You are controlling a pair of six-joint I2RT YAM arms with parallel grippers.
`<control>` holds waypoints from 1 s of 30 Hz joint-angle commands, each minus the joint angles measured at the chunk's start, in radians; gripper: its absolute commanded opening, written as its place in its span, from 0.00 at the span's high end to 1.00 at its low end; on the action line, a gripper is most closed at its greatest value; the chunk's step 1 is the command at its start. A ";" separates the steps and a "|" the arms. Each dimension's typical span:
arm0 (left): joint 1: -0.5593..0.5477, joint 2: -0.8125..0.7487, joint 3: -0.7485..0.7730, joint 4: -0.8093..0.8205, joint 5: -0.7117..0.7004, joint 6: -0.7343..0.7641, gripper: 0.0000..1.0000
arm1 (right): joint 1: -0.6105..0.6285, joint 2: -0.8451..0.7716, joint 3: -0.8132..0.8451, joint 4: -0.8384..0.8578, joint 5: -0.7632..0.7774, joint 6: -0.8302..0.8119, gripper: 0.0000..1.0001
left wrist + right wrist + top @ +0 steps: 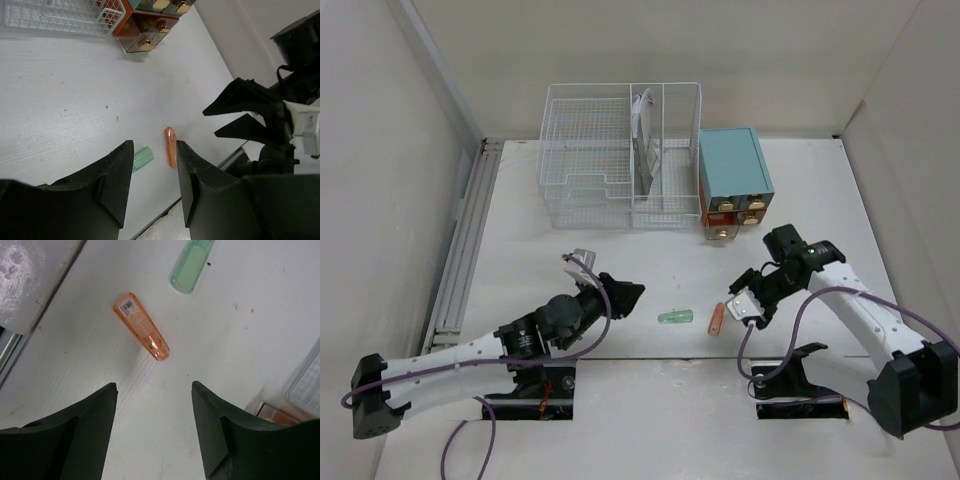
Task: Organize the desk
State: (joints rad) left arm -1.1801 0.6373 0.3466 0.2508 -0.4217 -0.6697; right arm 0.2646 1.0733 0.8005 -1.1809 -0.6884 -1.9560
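The desk [530,240] is a white tabletop. Near its front edge lie a pale green translucent marker [675,317] and, to its right, an orange translucent one [716,318]. My left gripper [628,297] hovers left of the green marker, open and empty. In the left wrist view the green marker [143,157] and the orange one [171,146] lie beyond the gripper [154,146]. My right gripper [736,298] stands open and empty just right of the orange marker. In the right wrist view the orange marker [142,327] lies ahead of the gripper [154,386], and the green one [191,265] lies farther off.
A white wire basket organizer [620,155] holding papers stands at the back. A teal drawer cabinet [734,183] with gold knobs sits beside it on the right. A metal rail [465,240] runs along the left edge. Light walls surround the desk.
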 commanded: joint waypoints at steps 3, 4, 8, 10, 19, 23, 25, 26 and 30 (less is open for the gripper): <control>-0.012 -0.099 -0.072 -0.099 -0.049 -0.076 0.63 | 0.162 0.056 -0.007 0.099 0.102 -0.399 0.39; -0.012 -0.099 -0.072 -0.099 -0.049 -0.076 0.63 | 0.186 0.065 -0.007 0.099 0.102 -0.399 0.39; -0.012 -0.070 -0.072 -0.099 -0.029 -0.087 0.63 | 0.325 0.079 -0.050 0.208 0.145 -0.334 0.40; -0.012 -0.047 -0.061 -0.099 -0.029 -0.087 0.63 | 0.364 0.100 -0.050 0.219 0.171 -0.295 0.40; -0.012 -0.085 -0.061 -0.110 -0.020 -0.087 0.63 | 0.449 0.192 -0.051 0.248 0.214 -0.244 0.40; -0.012 -0.128 -0.061 -0.145 -0.020 -0.087 0.62 | 0.458 0.232 -0.050 0.248 0.237 -0.235 0.40; -0.012 -0.142 -0.061 -0.159 -0.020 -0.087 0.62 | 0.467 0.244 -0.050 0.248 0.263 -0.235 0.40; -0.012 -0.154 -0.061 -0.171 -0.029 -0.087 0.62 | 0.476 0.244 -0.050 0.248 0.263 -0.235 0.40; -0.012 -0.185 -0.061 -0.180 -0.029 -0.087 0.62 | 0.496 0.254 -0.061 0.257 0.285 -0.224 0.41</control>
State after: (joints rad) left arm -1.1854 0.4793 0.2829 0.0757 -0.4427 -0.7551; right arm 0.7444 1.3281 0.7418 -0.9382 -0.4198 -1.9816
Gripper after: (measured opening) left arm 0.375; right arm 0.592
